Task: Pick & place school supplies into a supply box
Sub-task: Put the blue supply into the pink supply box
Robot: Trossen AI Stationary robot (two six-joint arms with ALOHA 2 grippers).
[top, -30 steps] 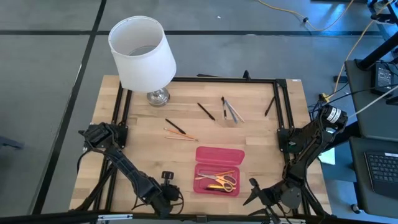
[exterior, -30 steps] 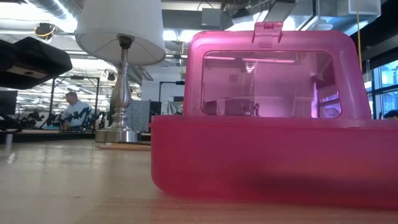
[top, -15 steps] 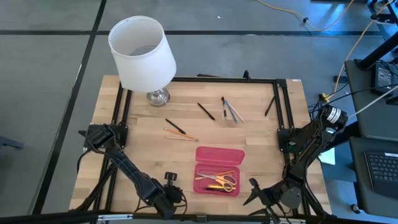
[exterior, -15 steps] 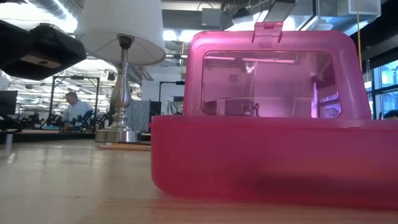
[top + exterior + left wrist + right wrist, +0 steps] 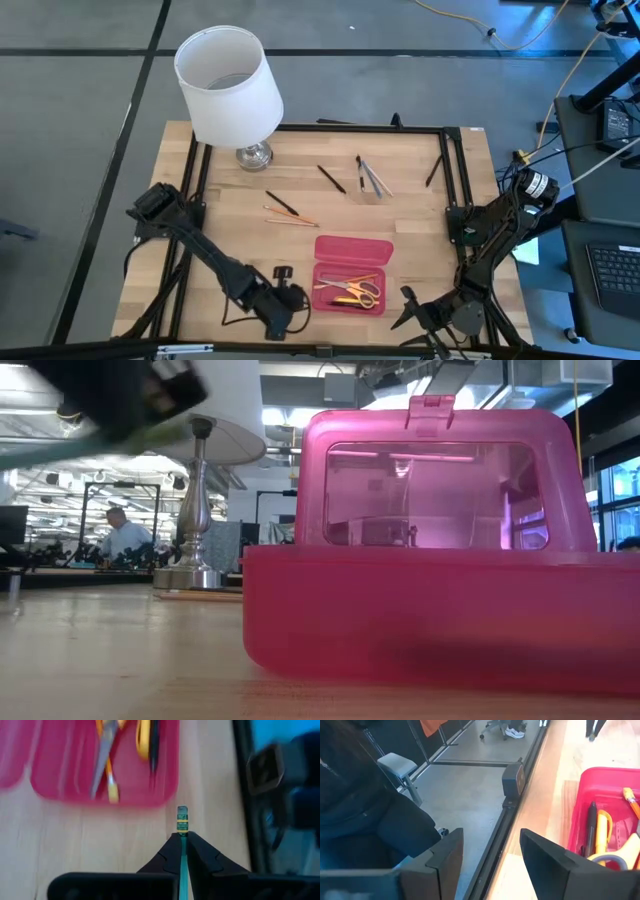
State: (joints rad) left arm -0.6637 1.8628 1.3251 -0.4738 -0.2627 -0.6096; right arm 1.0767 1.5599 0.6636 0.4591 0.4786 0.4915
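one flat red-pink plastic supply box [image 5: 353, 250] sits just ahead of the left gripper's [image 5: 182, 836] jaws. it holds four things: one pair of yellow-handled scissors [image 5: 601, 832], one orange pencil [image 5: 632, 800], one yellow marker and one black pen [image 5: 590, 827]. one teal pencil [image 5: 182, 815] is pinched between those jaws. about six thin loose pens and pencils [image 5: 331, 178] lie beyond the box. one white-shaded lamp [image 5: 228, 85].

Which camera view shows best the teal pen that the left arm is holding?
The left wrist view: the left pincer is shut on the teal pen, whose tip points toward the supply box. The high view shows only that pincer beside the box. The low view shows a blurred teal streak. The right wrist view shows none.
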